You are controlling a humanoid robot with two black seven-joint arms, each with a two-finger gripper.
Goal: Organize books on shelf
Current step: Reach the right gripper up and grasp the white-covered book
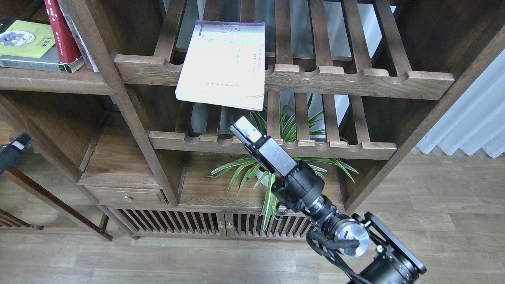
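Head view of a dark-brown wooden shelving unit. The large white paperback with a purple top strip lies flat on the upper slatted rack with a scalloped front rail, its near edge overhanging that rail. To the left of the white paperback, beyond an upright post, the flat solid dark-brown wooden shelf board with a rounded front edge carries the black-grey paperback with a yellow-green panel, lying flat, and the dark red paperback, leaning on end just beside it and touching its top. The right claw at the end of the black right arm sits just below the white paperback's near edge and apart from it, in front of the lower slatted rack; it is seen end-on, so whether its fingers are spread or closed cannot be told. Below the white paperback, behind the arm, stands a green long-leaved potted plant. Far to the left of the white paperback, at the view's edge, a dark part of the left arm shows; its claw cannot be made out.
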